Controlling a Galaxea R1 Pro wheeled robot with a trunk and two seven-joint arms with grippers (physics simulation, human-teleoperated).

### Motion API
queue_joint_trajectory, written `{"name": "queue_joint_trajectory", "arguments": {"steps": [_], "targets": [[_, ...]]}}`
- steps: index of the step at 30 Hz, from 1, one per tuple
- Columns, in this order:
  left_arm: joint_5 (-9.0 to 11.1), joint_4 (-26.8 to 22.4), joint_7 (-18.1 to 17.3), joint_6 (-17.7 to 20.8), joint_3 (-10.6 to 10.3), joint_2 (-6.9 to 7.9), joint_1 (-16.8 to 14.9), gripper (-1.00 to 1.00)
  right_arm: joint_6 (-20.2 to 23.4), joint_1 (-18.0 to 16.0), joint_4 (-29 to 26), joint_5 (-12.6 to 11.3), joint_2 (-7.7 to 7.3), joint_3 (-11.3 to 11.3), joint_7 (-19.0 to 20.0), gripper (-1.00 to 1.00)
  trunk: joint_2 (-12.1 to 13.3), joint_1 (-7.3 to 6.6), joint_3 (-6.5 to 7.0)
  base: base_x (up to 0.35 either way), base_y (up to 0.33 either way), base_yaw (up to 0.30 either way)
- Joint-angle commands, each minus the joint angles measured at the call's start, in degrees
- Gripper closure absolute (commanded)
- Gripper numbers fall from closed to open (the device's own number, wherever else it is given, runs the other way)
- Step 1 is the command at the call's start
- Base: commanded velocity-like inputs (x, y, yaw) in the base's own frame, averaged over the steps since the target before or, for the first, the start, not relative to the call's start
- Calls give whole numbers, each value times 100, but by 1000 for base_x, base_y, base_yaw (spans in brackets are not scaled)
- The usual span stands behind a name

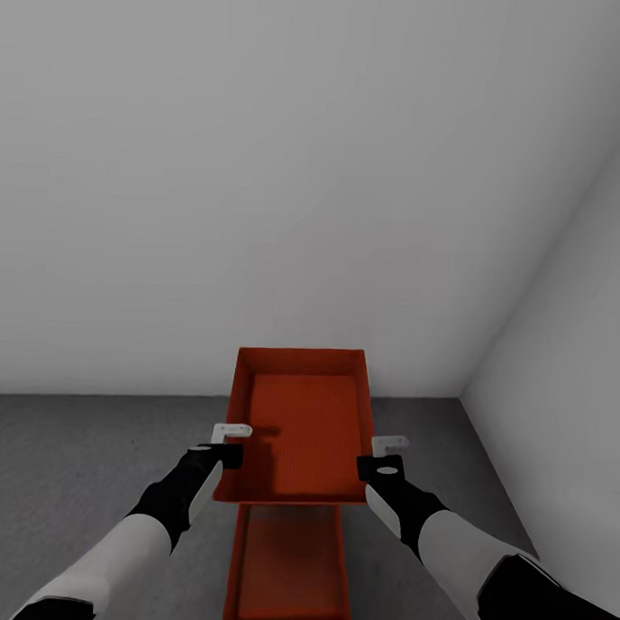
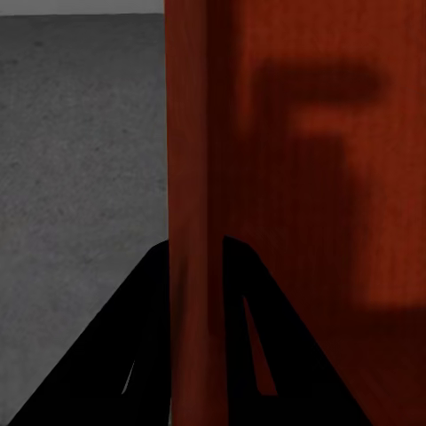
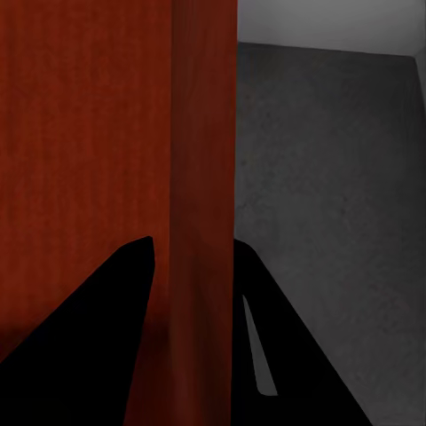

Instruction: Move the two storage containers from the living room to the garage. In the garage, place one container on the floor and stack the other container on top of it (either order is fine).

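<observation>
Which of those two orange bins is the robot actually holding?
The upper bin, farther from the robot: the left gripper and right gripper each clamp one of its side walls. The lower bin sits untouched on the grey floor beneath.

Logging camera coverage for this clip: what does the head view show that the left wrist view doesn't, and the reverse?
Head view alone: the second bin low on the grey floor, the right claw on the raised bin's right wall, and the pale walls. Left wrist view alone: the left claw's fingers straddling that bin's wall, seen close. Both: the raised bin, left claw, floor.
</observation>
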Motion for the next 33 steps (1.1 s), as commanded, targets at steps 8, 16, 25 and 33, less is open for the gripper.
{"name": "queue_joint_trajectory", "arguments": {"steps": [8, 16, 25, 33], "targets": [[53, 10, 68, 32, -29, -35, 1, 100, 51, -9, -69, 134, 5, -135, -442, 100, -12, 2, -86, 0, 0, 0], [53, 6, 68, 32, -29, -37, 5, 100, 61, -9, -69, 134, 2, -135, -439, 100, -12, 2, -160, 0, 0, 0], [55, 6, 68, 32, -29, -37, 3, 100, 63, -9, -69, 134, 2, -135, -438, 100, -12, 2, -244, 0, 0, 0], [54, 6, 68, 32, -29, -37, 1, 100, 62, -9, -69, 134, 2, -135, -438, 100, -12, 2, -319, 0, 0, 0]]}}
